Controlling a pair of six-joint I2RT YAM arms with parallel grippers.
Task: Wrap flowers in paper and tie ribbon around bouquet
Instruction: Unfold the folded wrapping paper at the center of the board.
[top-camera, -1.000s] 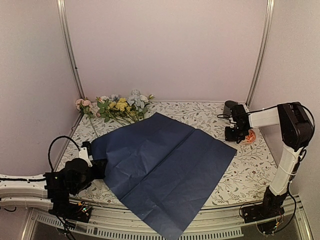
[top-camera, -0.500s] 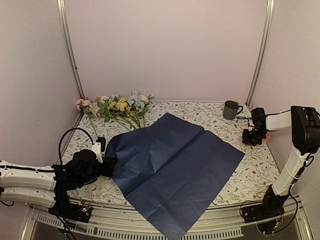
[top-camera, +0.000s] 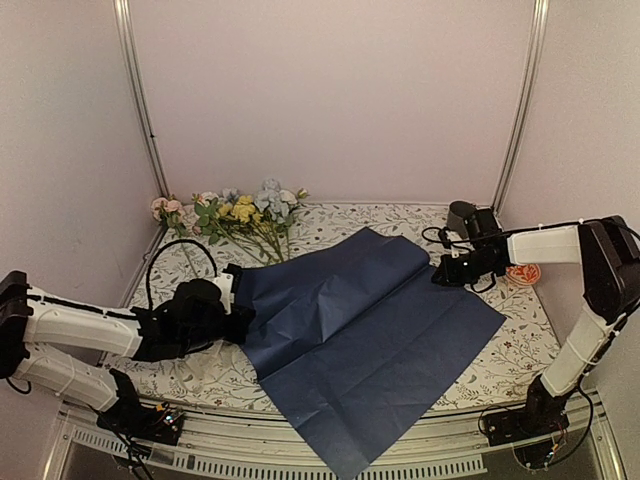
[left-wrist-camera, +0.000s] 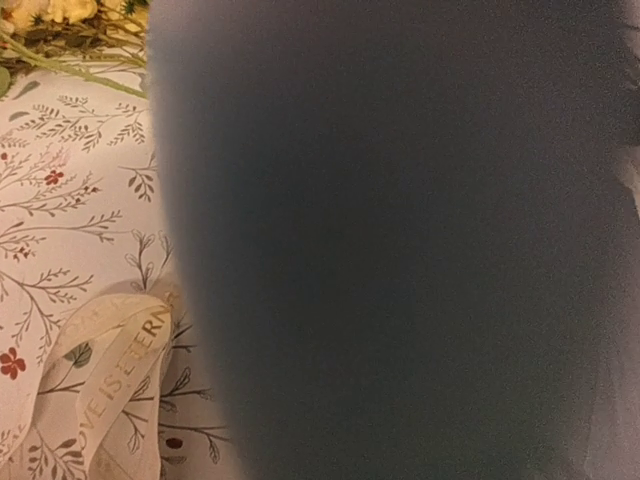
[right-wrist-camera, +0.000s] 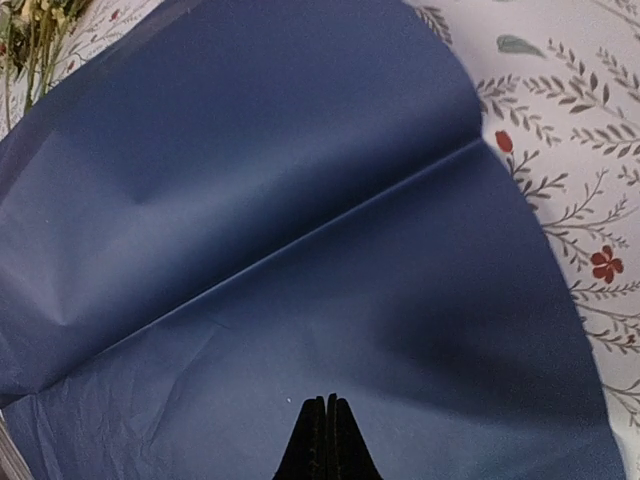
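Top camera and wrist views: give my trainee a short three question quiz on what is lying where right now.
1. True or false: the paper lies with its dark navy face up.
2. Where do the flowers lie? A) at the far left corner of the table; B) on the middle of the paper; C) at the near right corner.
3. Which camera view shows the ribbon with gold lettering?
Key: 1 true; 2 A; 3 left wrist.
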